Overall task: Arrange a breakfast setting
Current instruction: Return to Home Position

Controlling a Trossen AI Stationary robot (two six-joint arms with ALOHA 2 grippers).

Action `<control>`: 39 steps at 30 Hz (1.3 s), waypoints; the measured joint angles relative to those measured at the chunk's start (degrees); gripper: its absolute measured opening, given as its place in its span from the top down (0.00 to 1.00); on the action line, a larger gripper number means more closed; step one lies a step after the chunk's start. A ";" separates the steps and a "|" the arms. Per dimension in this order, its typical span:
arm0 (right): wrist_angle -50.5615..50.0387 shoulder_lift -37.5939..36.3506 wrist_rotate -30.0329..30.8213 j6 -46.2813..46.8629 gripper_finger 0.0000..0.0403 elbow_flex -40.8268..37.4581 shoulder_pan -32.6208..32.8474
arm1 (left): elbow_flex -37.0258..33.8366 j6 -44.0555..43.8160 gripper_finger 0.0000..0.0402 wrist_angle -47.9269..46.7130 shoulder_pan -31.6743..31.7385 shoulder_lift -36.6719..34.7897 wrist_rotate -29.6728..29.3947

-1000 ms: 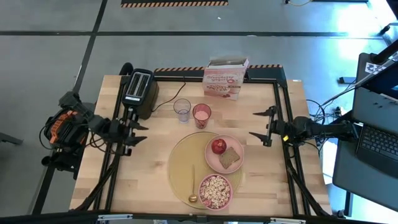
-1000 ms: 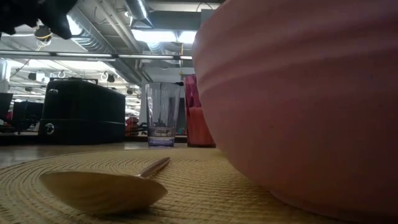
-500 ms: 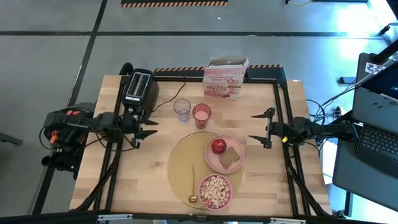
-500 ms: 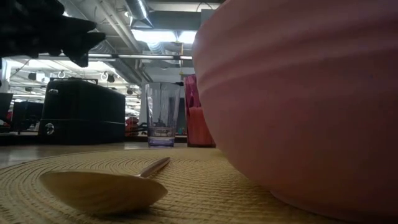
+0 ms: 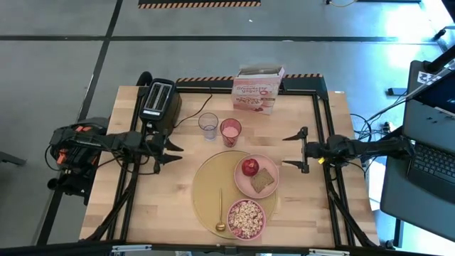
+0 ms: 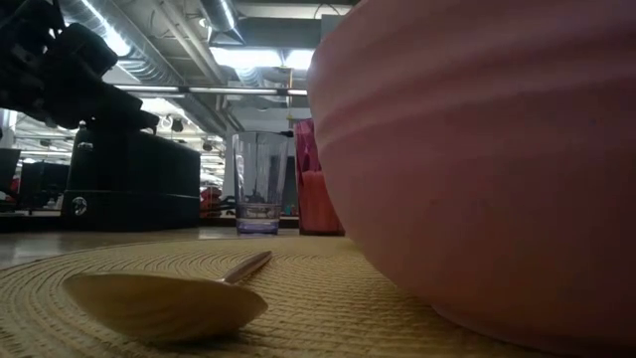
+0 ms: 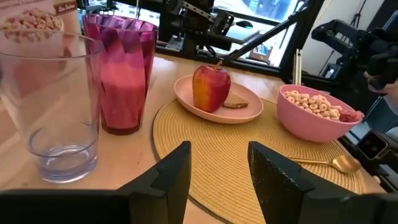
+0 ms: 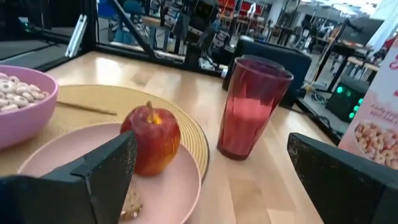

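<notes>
The round tan placemat (image 5: 206,186) lies at the table's near middle. On it rest the pale pink plate (image 5: 269,167) with the red apple (image 5: 249,167) and brown toast slice (image 5: 263,181), the deeper-pink bowl (image 5: 246,218) holding cereal, and the gold spoon (image 5: 220,212) left of the bowl. My left gripper (image 5: 169,152) is open and empty, left of the placemat; its wrist view shows the apple (image 7: 210,87) and bowl (image 7: 314,112) past it (image 7: 217,155). My right gripper (image 5: 293,150) is open and empty, right of the plate, facing the apple (image 8: 152,140).
A clear glass (image 5: 207,125) and a pink cup (image 5: 230,131) stand just beyond the placemat. The black toaster (image 5: 158,103) is at the far left and the cereal box (image 5: 257,89) at the far middle. Bare wood lies left and right of the placemat.
My left gripper has moved toward the table's right, closer to the placemat, and has come lower in the low view. My right gripper has moved a little toward the table's left, closer to the plate. Both stay open. The setting has not moved.
</notes>
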 joint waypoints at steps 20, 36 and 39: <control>1.57 1.44 8.63 11.15 0.05 -0.04 0.00 | 0.00 -4.11 0.62 0.11 0.02 0.00 -0.02; 1.38 12.24 8.21 13.21 0.94 -0.02 0.00 | -0.02 -4.11 0.62 0.13 0.02 0.00 -0.04; 1.70 14.09 12.22 12.36 0.86 -0.02 0.00 | -0.02 -4.11 0.62 0.13 0.02 0.00 -0.02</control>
